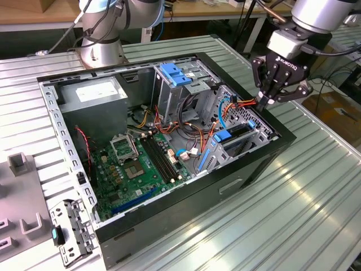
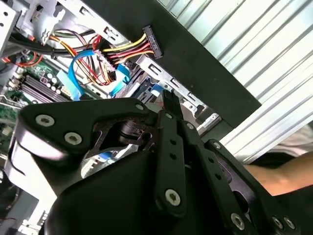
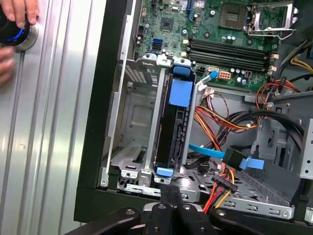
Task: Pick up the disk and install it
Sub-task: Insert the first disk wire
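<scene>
The disk (image 3: 172, 128) stands on edge in a slot of the low metal drive cage (image 3: 131, 122) inside the open computer case. Its dark body is framed by a blue carrier with a blue tab (image 3: 180, 91) at one end. In the exterior view the disk (image 1: 236, 141) sits near the case's wall on the exterior view's right. My gripper (image 1: 264, 103) hovers just above that wall, beside the cage. Its fingertips are pressed together with nothing between them, in both wrist views (image 3: 170, 192) (image 2: 171, 100).
Orange, yellow and blue cables (image 3: 220, 122) crowd the space beside the cage. A tall drive cage with a blue latch (image 1: 177, 73), the motherboard (image 1: 141, 164) and the power supply (image 1: 93, 93) fill the case. A hand (image 3: 17, 12) rests on a button. A loose bracket (image 1: 70, 231) lies on the table.
</scene>
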{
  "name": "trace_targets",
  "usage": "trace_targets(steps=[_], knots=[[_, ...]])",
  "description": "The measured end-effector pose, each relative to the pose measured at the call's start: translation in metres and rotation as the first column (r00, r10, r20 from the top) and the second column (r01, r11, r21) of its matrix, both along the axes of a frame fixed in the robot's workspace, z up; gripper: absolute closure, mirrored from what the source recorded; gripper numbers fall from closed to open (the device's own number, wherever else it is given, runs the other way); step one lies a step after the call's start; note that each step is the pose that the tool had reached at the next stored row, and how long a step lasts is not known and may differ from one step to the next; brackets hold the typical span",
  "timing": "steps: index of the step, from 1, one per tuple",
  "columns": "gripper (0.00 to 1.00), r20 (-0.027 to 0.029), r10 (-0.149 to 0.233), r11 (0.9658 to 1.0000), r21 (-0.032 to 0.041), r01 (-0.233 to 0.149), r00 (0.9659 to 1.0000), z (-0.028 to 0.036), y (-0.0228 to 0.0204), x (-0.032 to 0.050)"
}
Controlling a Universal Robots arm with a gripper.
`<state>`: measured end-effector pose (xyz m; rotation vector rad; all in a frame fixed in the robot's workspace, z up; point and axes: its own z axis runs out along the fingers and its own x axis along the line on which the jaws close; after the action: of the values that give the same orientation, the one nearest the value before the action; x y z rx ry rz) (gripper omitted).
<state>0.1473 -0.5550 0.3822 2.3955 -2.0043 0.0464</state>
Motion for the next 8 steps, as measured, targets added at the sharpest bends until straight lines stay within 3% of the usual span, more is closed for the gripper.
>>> trace_targets(steps=[4, 8], knots=[[0.89, 0.0000, 0.086, 0.9963, 0.0000, -0.086, 0.9963, 0.0000, 0.0000, 0.0000], [0.89, 0.0000, 0.160, 0.9872, 0.0000, -0.160, 0.9872, 0.0000, 0.0000, 0.0000]])
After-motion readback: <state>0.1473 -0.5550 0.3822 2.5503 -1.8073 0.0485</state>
